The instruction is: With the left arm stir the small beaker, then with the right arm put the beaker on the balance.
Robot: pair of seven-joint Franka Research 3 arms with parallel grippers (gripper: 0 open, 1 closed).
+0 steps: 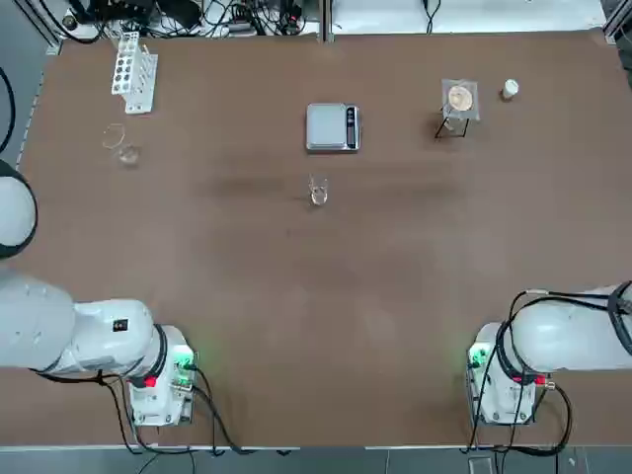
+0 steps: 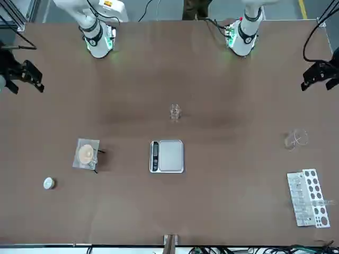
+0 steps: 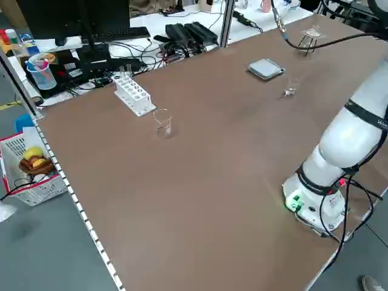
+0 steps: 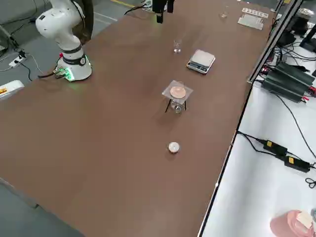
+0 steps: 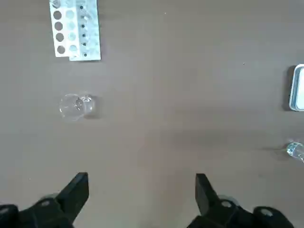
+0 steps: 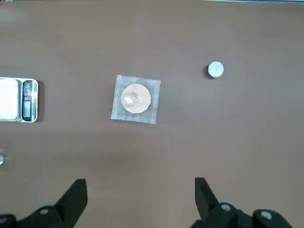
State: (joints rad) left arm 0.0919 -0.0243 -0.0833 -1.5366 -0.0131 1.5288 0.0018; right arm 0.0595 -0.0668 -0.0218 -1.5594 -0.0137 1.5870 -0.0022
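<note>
1. We see a brown table [image 3: 182, 170] with a pale edge strip along its side.
2. Beyond its far edge, a white bench [image 3: 182, 21] carries black power units [image 3: 188, 33], a keyboard [image 3: 112, 35] and tangled cables.
3. On the grey floor [image 3: 36, 242] stands a white basket [image 3: 30, 176] holding yellow items.
4. A metal post [image 3: 227, 21] rises at the table's far edge.

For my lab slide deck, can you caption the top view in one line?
Small beaker stands just short of the balance at mid-table, both arms parked at the near edge.
</note>
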